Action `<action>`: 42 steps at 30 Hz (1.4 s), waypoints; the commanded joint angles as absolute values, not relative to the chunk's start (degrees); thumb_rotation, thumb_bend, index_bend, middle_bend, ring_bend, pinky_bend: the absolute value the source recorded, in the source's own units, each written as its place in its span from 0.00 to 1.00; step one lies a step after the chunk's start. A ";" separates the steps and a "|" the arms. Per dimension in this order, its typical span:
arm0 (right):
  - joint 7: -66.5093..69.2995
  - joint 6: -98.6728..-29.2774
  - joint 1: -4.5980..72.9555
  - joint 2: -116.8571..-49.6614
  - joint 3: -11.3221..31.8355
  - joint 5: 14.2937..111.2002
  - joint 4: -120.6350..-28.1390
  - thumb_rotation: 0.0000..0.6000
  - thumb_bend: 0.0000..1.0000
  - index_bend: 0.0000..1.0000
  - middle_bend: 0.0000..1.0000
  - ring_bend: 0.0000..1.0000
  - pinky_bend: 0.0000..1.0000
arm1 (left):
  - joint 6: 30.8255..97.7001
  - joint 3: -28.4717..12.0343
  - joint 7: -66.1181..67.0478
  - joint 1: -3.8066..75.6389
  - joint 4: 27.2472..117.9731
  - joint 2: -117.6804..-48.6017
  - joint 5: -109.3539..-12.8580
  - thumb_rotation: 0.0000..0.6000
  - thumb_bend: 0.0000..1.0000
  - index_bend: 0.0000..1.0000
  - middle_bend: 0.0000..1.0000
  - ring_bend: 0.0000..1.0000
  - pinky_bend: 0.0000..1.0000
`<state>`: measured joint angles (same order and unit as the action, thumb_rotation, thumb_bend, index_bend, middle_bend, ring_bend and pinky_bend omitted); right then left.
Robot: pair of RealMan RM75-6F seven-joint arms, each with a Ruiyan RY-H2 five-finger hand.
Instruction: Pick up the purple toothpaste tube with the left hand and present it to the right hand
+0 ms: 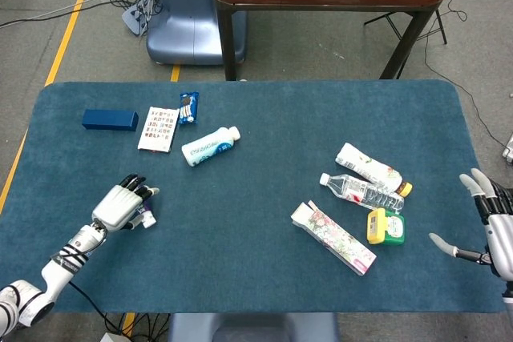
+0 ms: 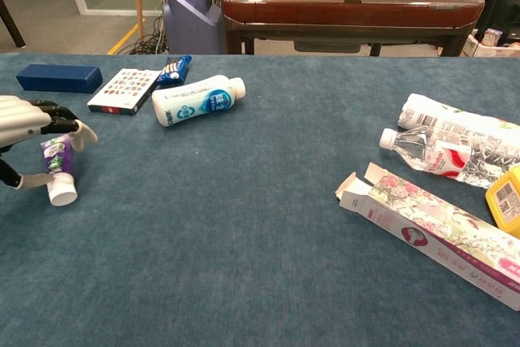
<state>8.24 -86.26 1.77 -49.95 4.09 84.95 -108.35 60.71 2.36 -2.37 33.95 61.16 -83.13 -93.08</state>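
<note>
The purple toothpaste tube (image 2: 56, 157) lies flat on the blue tablecloth at the near left, its white cap (image 2: 62, 194) toward me. My left hand (image 2: 26, 116) hovers over it, fingers (image 2: 74, 127) spread across the top of the tube and the thumb beside the cap. In the head view the left hand (image 1: 123, 205) covers most of the tube, and only the cap end (image 1: 148, 219) shows. My right hand (image 1: 490, 228) stays at the table's right edge, open, fingers spread, holding nothing. The chest view does not show it.
At the back left lie a dark blue box (image 1: 109, 120), a printed card pack (image 1: 158, 128), a blue packet (image 1: 188, 106) and a white bottle (image 1: 210, 145). On the right are a white tube (image 1: 367, 167), a clear bottle (image 1: 361, 191), a yellow container (image 1: 385, 227) and a floral carton (image 1: 333, 236).
</note>
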 commanded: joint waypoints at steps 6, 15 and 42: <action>7.98 -86.23 1.68 -49.73 4.05 84.97 -108.66 0.55 0.00 0.00 0.00 0.00 0.00 | 59.73 2.33 -0.85 34.92 59.45 -84.63 -92.91 1.00 0.29 0.19 0.29 0.11 0.07; 7.95 -86.50 1.39 -49.70 3.96 85.01 -108.61 0.55 0.00 0.00 0.00 0.00 0.00 | 58.72 -1.13 1.88 36.73 59.69 -86.90 -89.66 1.00 0.29 0.19 0.29 0.11 0.07; 8.68 -86.13 1.45 -49.78 3.86 85.38 -108.15 0.55 0.00 0.00 0.00 0.00 0.00 | 57.68 -0.73 5.78 33.17 63.21 -83.88 -83.40 1.00 0.26 0.25 0.27 0.11 0.08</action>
